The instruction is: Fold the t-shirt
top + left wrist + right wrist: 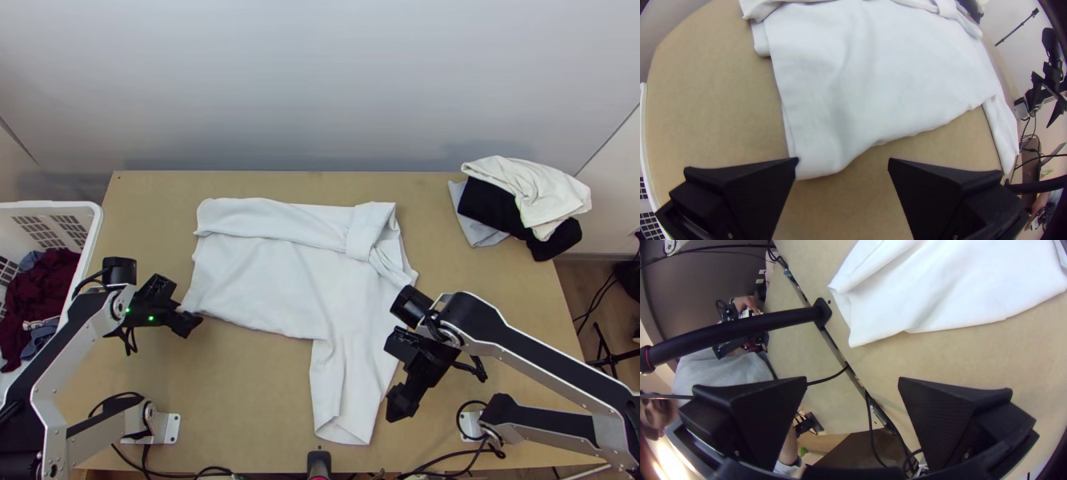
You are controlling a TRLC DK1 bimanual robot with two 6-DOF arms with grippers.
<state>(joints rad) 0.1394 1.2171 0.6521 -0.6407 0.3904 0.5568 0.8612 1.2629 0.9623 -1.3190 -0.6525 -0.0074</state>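
The white t-shirt (pixel 264 276) lies on the table, its far edge folded over in a band, one sleeve (pixel 348 392) stretching toward the near edge. A strip of cloth crosses the band at its right end. My left gripper (pixel 186 314) is at the shirt's near left corner. In the left wrist view that gripper (pixel 843 161) is open, one finger touching the corner (pixel 815 166). My right gripper (pixel 398 394) stands just right of the sleeve. The right wrist view has this gripper (pixel 853 380) open beside the sleeve (pixel 915 302), with no cloth between its fingers.
A white basket (pixel 92 240) with dark red and blue clothes stands at the left. Folded black, grey and cream clothes (pixel 524 196) lie at the table's far right corner. A black post (pixel 318 462) stands at the near edge, with cables nearby.
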